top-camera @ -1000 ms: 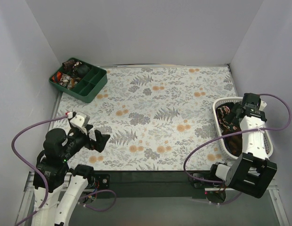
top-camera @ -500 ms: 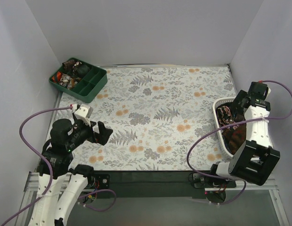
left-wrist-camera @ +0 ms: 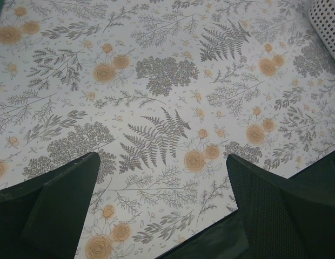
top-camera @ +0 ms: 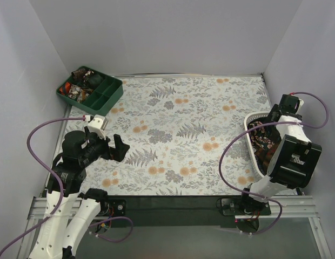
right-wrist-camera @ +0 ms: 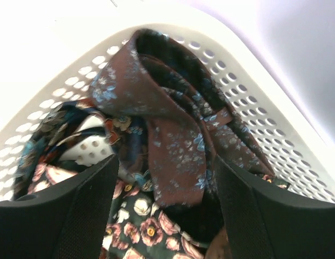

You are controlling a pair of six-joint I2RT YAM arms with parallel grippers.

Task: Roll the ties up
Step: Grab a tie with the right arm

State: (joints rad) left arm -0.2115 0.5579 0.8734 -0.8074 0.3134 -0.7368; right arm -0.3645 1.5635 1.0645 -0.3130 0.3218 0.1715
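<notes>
Left claw wide open over the floral surface, holding nothing. Right claw is down inside the white lattice basket, jaws apart either side of a maroon tie; I see no clamp on it. Other ties are heaped beneath. Green tray is in the far-left corner.

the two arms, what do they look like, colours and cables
The left arm and right arm share white shells, black joints and a looping purple cable. The gripper fingers are dark, with finely textured pads.
</notes>
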